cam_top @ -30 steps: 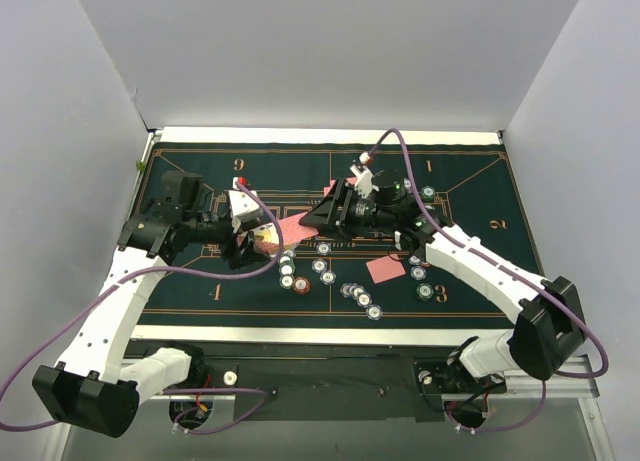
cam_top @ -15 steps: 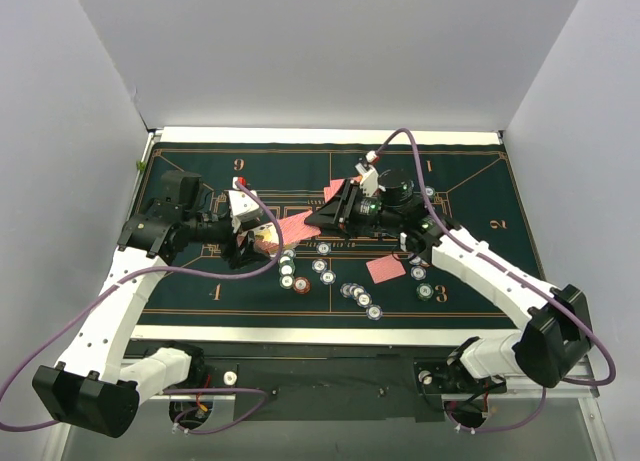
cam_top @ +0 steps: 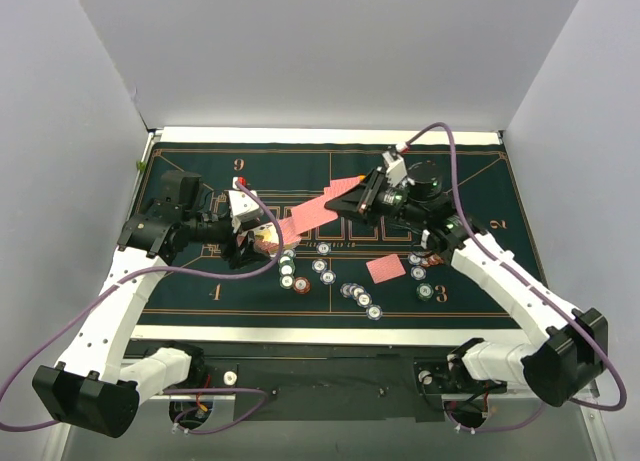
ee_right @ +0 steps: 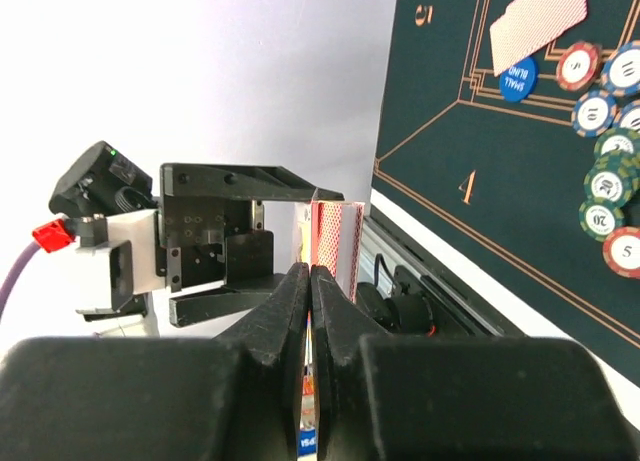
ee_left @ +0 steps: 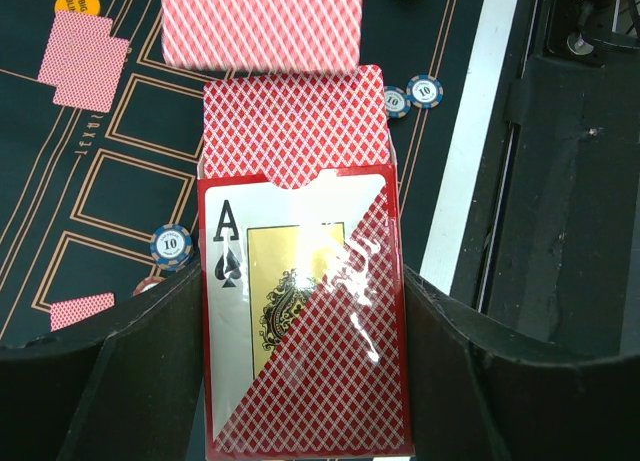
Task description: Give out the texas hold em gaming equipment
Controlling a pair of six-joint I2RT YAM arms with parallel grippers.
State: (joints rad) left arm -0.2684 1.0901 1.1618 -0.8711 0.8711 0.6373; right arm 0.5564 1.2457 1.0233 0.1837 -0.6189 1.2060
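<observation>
My left gripper (cam_top: 257,239) (ee_left: 300,281) is shut on an open card box (ee_left: 300,331) with an ace of spades on its face. Red-backed playing cards (ee_left: 295,131) stick out of its top. My right gripper (cam_top: 350,199) (ee_right: 310,276) is shut on one red-backed playing card (cam_top: 315,211) (ee_left: 262,26), held just beyond the box's mouth and seen edge-on in the right wrist view. Poker chips (cam_top: 320,271) lie in a cluster on the mat's middle. More chips (ee_right: 600,111) show beside a blue small-blind disc (ee_right: 517,78). An orange disc (ee_left: 77,1) lies far off.
The dark green felt mat (cam_top: 200,281) with gold lines covers the table. Dealt cards lie face down on it (cam_top: 385,269) (ee_left: 85,46) (ee_left: 80,311) (ee_right: 540,16). Chips (cam_top: 425,291) sit near the number 3. White walls close in the left, back and right.
My right gripper has shut on a card at the box's mouth and drawn back to the right and away, sliding the card out. The left arm and box have stayed still.
</observation>
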